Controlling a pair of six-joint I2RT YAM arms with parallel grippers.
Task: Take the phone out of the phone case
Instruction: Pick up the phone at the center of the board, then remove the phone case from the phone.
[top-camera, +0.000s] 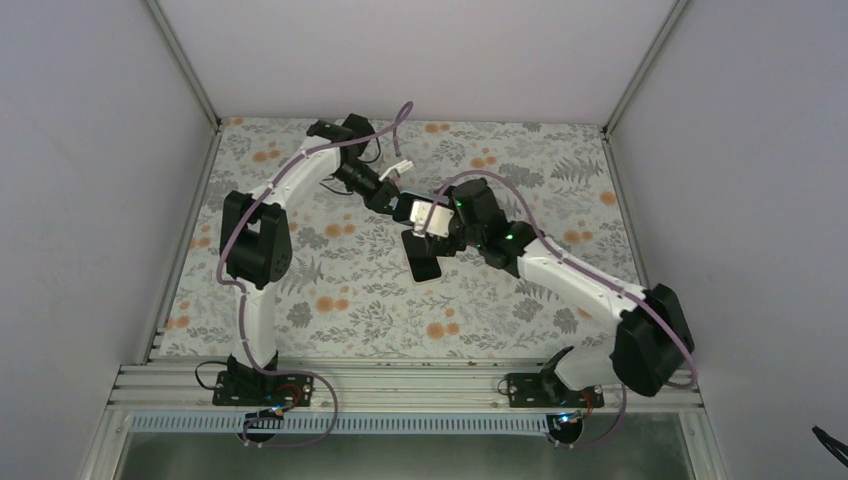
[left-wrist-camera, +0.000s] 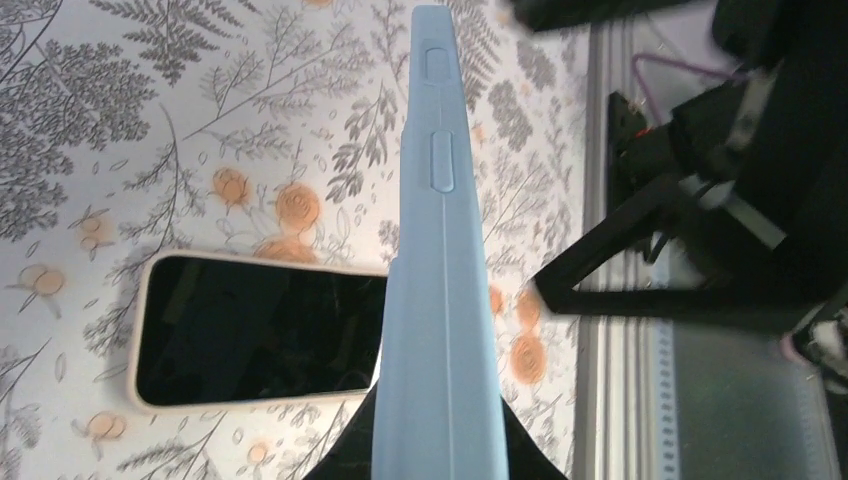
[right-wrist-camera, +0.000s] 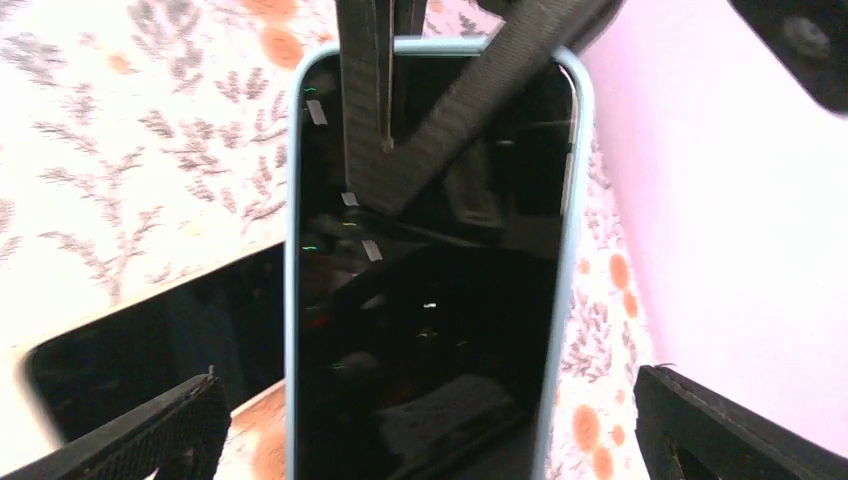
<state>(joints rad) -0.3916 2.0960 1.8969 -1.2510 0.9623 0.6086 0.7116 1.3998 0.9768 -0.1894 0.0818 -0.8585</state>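
While held aloft over the middle of the desk (top-camera: 330, 300): one phone case (left-wrist-camera: 440, 300), light blue, matte, seen edge-on from the left wrist, with two side buttons (left-wrist-camera: 438, 160) along the visible edge. Fitted inside its rim: phone (right-wrist-camera: 430, 300), dark glossy screen, mirroring small green lights and black arm parts; not yet out of the case.

Left pincer (top-camera: 404, 208): clenched on one end of the phone case, pressing screen side and back; left finger (right-wrist-camera: 365, 100) shown by the right wrist camera lying across the upper end of the screen.

Right pincer (top-camera: 437, 224): released, spread wide; right fingers (right-wrist-camera: 150, 435) standing clear on either side of the case's other end, touching neither long edge.

Lying flat on the desk, beneath the held case and slightly nearer: second phone (left-wrist-camera: 250, 330), black screen up, cream rim, rounded corners, apart from both pincers.

Desk covering: pale cloth printed with grey ferns and orange flowers.

Surround: plain white walls to left, right and far side; metal rail (top-camera: 400, 385) along the near edge, both arm bases bolted to it.
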